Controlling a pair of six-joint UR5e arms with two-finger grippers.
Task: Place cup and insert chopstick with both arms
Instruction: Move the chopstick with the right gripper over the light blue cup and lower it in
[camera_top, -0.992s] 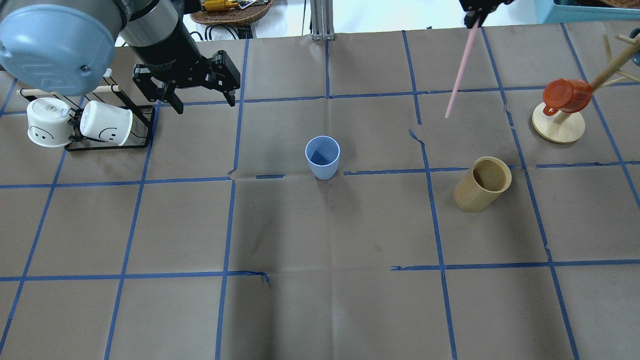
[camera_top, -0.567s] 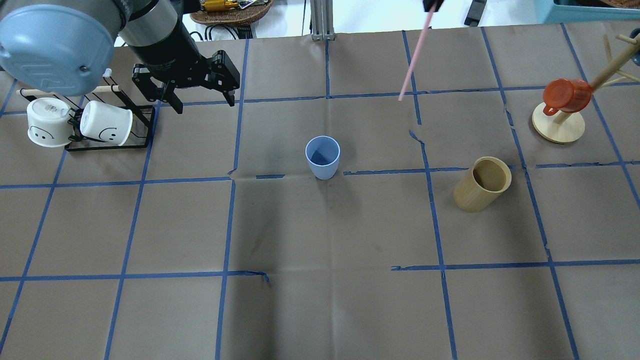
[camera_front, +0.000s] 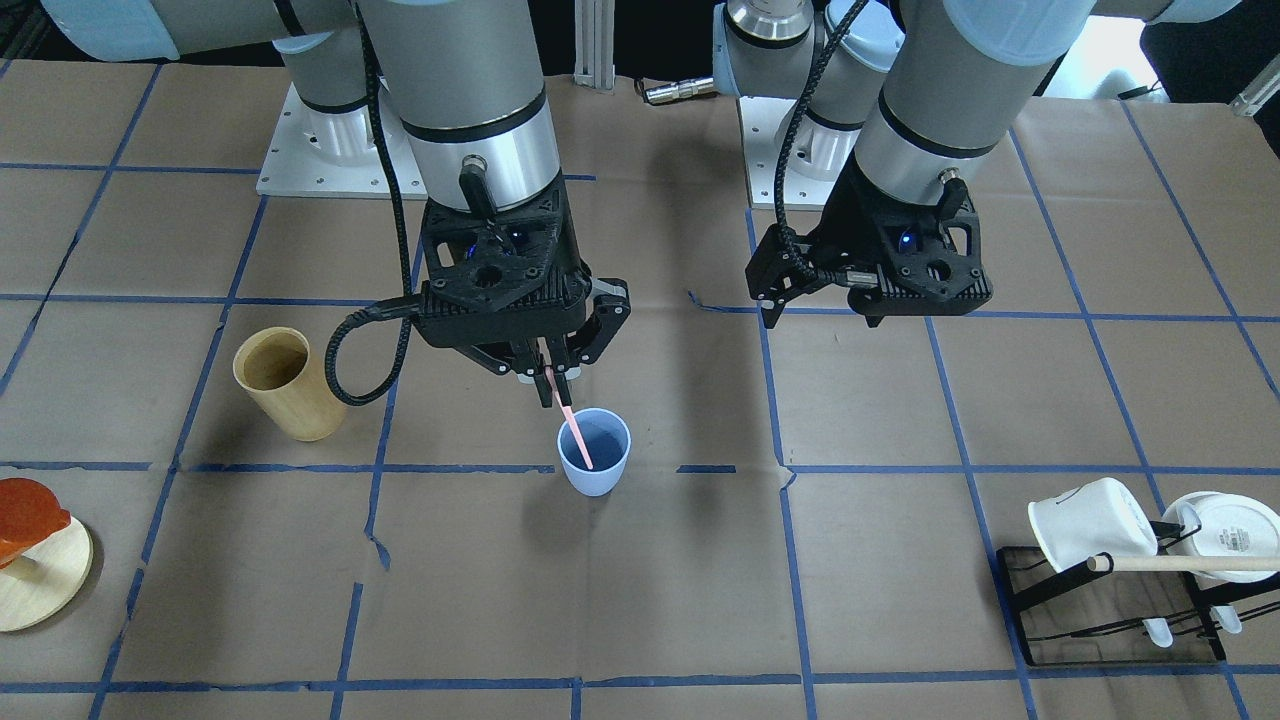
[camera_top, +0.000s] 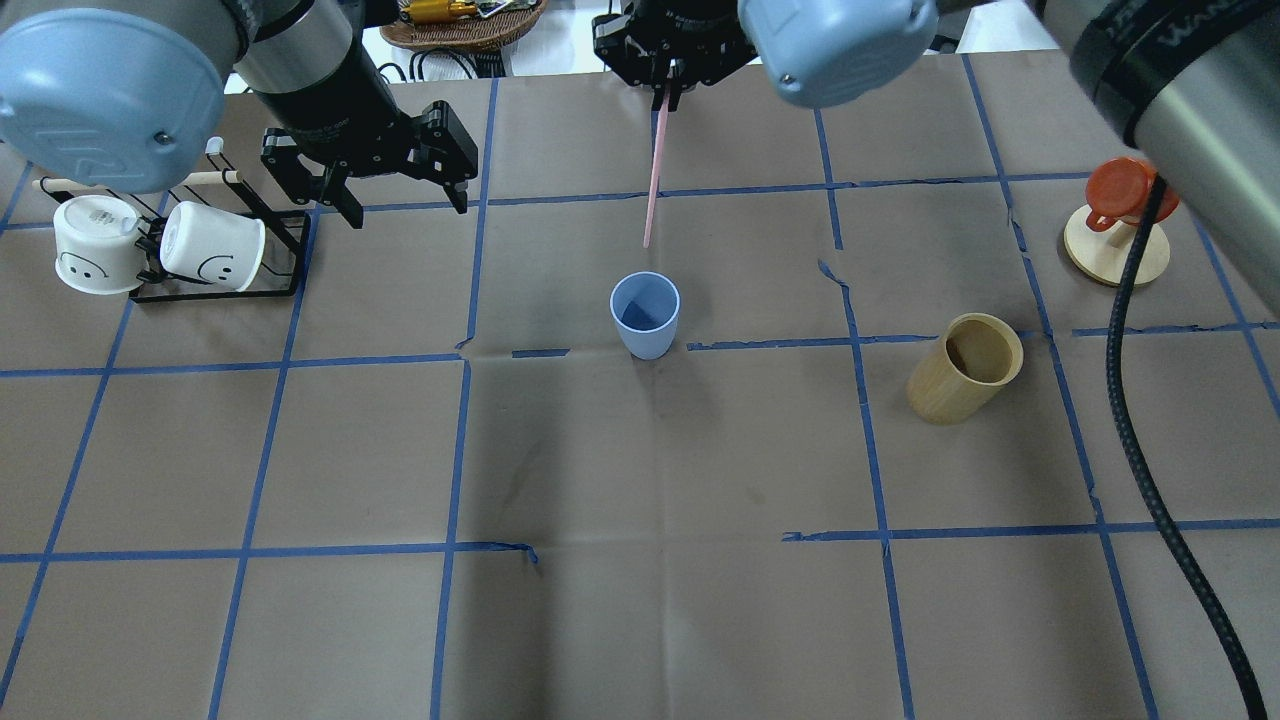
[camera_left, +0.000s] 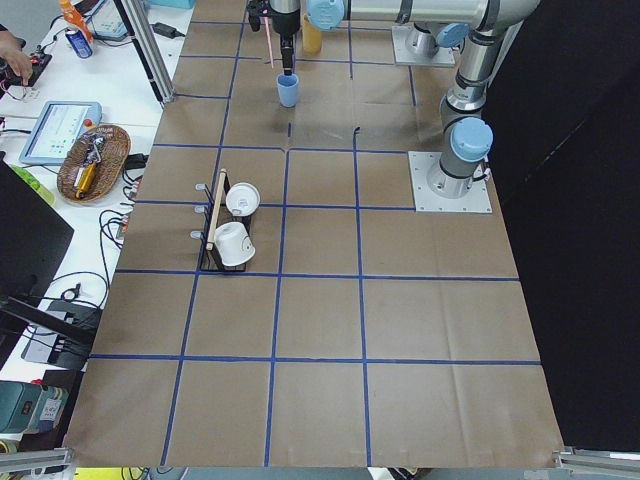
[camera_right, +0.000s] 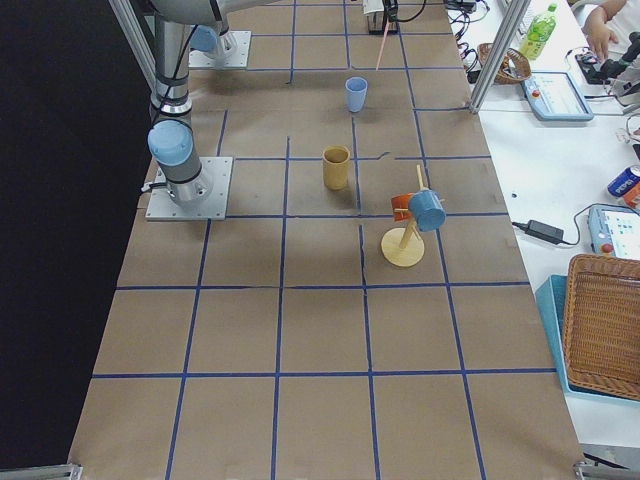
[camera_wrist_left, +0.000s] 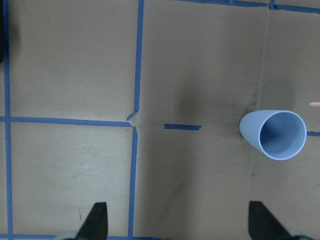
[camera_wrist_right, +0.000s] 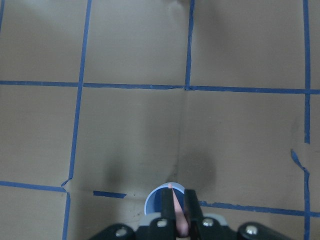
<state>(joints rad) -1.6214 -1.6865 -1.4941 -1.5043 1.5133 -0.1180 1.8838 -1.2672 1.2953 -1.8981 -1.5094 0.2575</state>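
The light-blue cup (camera_top: 645, 315) stands upright at the table's middle and also shows in the front view (camera_front: 594, 452). My right gripper (camera_front: 548, 372) is shut on one pale-pink chopstick (camera_front: 572, 425) and holds it nearly upright, point down. The tip hangs just above the cup's mouth. In the overhead view the chopstick (camera_top: 652, 170) hangs from that gripper (camera_top: 668, 88) just beyond the cup. The right wrist view shows the stick (camera_wrist_right: 177, 210) over the cup's rim (camera_wrist_right: 159, 196). My left gripper (camera_top: 408, 208) is open and empty, to the cup's left. The left wrist view shows the cup (camera_wrist_left: 277, 135).
A tan wooden cylinder holder (camera_top: 963, 367) stands right of the cup. A mug tree (camera_top: 1115, 250) with an orange mug (camera_top: 1125, 190) is at the far right. Two white mugs (camera_top: 160, 245) hang on a black rack at the far left. Blue tape lines cross the brown paper.
My right arm has swung left with the chopstick, from the far right side to over the cup. The left arm and the cup have not moved.
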